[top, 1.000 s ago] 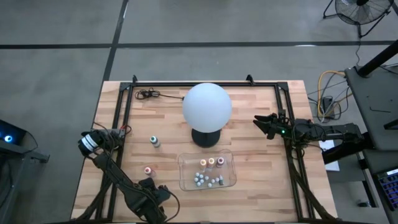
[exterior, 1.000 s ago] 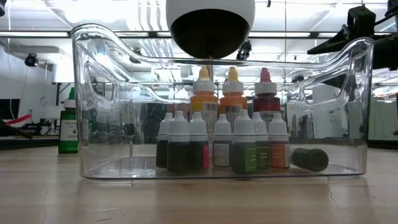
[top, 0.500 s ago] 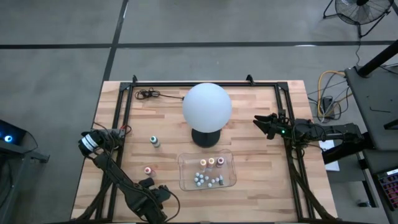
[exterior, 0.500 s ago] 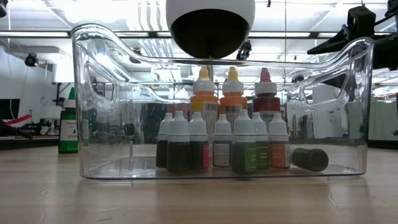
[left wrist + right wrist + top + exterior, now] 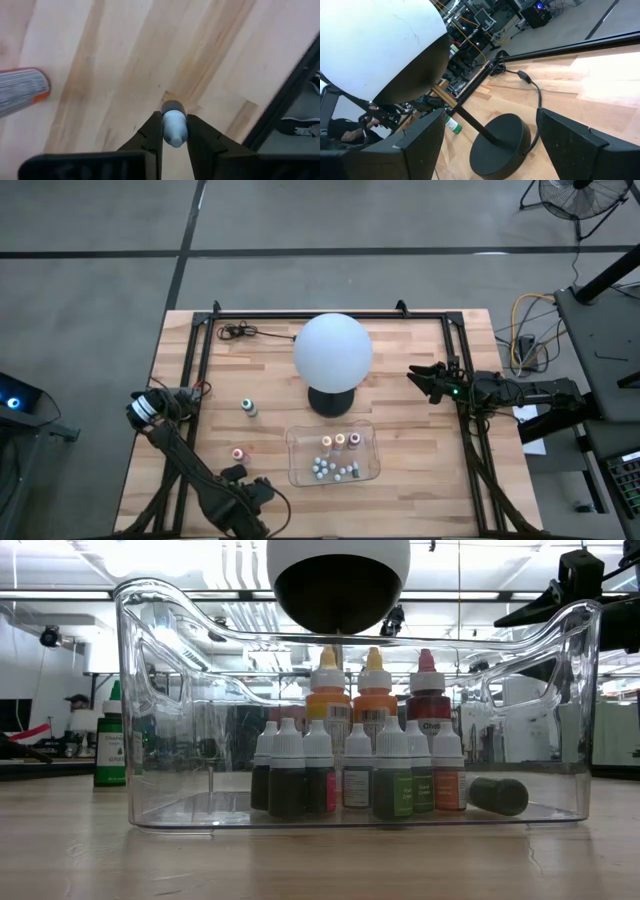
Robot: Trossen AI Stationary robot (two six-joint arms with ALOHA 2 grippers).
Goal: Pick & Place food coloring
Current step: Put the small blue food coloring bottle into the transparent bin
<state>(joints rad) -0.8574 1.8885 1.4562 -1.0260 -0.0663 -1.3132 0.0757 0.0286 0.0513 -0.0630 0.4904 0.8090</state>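
L pincer (image 5: 174,131) low at worktop's (image 5: 420,470) near-left edge, clamped on a small white-capped bottle (image 5: 173,125); I see the cap squeezed between both fingers (image 5: 151,137) in L wrist view. Another bottle w/ orange end stands upright nearby (image 5: 22,91). From high view: pink bottle (image 5: 238,453) stands just beside L arm, teal bottle (image 5: 248,408) farther back, both on bare wood. Rest of food coloring sits in clear tray (image 5: 296,470) near front-centre: three taller droppers (image 5: 374,690) behind a row of small white-capped ones (image 5: 345,778), one dark bottle on its side (image 5: 497,795). White globe lamp (image 5: 332,351) behind tray. R pincer (image 5: 418,378) at right edge, fingers spread wide, holding nothing, aimed at lamp base (image 5: 499,144).
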